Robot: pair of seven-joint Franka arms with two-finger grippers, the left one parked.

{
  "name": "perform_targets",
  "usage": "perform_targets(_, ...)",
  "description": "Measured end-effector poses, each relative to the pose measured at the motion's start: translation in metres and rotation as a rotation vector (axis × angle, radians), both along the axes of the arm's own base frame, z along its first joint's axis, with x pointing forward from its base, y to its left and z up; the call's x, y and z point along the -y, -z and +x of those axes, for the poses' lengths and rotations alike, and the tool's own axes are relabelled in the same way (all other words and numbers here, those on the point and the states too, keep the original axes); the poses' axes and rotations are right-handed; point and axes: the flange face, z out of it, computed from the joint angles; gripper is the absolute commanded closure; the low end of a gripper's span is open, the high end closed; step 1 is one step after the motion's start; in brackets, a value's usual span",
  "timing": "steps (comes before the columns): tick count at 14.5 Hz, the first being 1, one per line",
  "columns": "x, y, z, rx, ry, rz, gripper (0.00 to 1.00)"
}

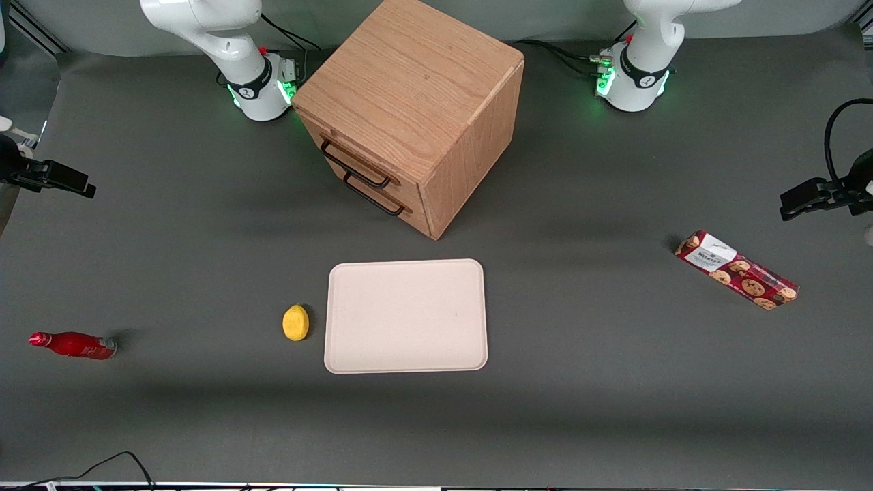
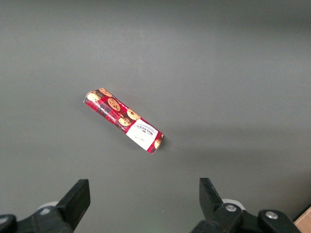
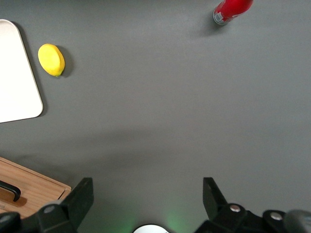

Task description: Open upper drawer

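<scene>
Shut upper drawer (image 1: 344, 153); spread hand (image 3: 146, 196) above table.

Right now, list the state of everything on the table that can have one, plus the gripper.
upper drawer: shut, flush with the cabinet front.
lower drawer: shut.
cabinet: upright, turned at an angle.
tray: flat, nothing on it.
lemon: beside the tray, not touching.
red bottle: lying on its side.
cookie box: lying flat, closed.
gripper: open, above bare table, holding nothing.
</scene>
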Motion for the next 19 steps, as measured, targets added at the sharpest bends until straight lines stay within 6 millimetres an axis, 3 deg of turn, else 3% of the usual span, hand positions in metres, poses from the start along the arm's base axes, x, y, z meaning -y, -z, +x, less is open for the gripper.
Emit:
perform_targets(4, -0.014, -0.001, 0.002, 0.002, -0.023, 0.006, 0.0)
perform_targets(7, -0.042, 0.0, 0.006, 0.005, -0.084, 0.035, 0.0)
perform_targets(13, -0.146, 0.005, 0.008, -0.007, -0.267, 0.127, 0.0)
perform_targets(19, -0.246, 0.009, -0.01, -0.023, -0.456, 0.126, 0.0)
